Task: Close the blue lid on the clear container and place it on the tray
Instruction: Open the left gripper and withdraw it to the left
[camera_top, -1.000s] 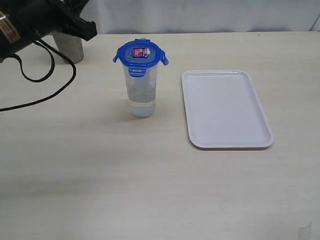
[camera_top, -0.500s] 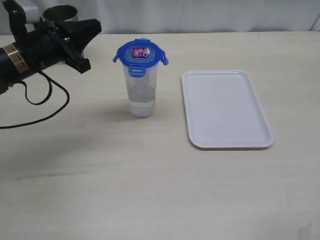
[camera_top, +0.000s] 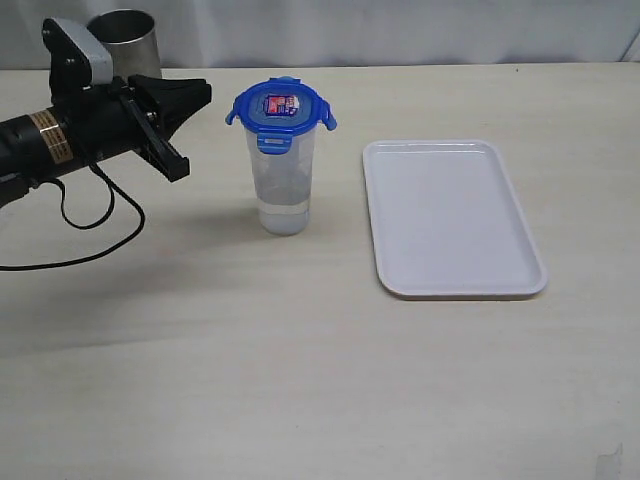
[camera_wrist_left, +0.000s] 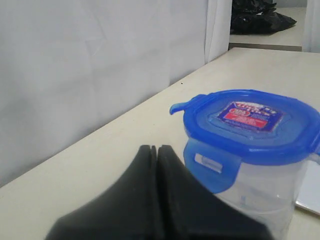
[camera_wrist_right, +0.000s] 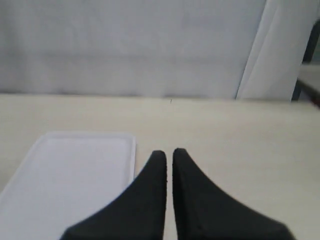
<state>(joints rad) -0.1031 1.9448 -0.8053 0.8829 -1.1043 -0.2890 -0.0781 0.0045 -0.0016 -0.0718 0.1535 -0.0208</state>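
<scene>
The clear container (camera_top: 283, 185) stands upright on the table, left of the tray (camera_top: 452, 216). The blue lid (camera_top: 281, 109) sits on top of it, sticker up; in the left wrist view the lid (camera_wrist_left: 250, 125) has one tab hanging down and another sticking out. My left gripper (camera_top: 203, 92) is shut and empty, pointing at the lid from the left with a small gap between. In its wrist view its tips (camera_wrist_left: 153, 148) sit just short of the lid's tab. My right gripper (camera_wrist_right: 169, 152) is shut and empty, above the table beside the tray (camera_wrist_right: 75, 165); it does not show in the exterior view.
A grey steel cup (camera_top: 124, 38) stands at the back left, behind my left arm. The arm's black cable (camera_top: 85, 225) loops over the table at the left. A white curtain backs the far table edge.
My left arm has swung down and to the right from the back left corner, bringing its shut gripper close to the lid. The steel cup has come more into view behind it.
</scene>
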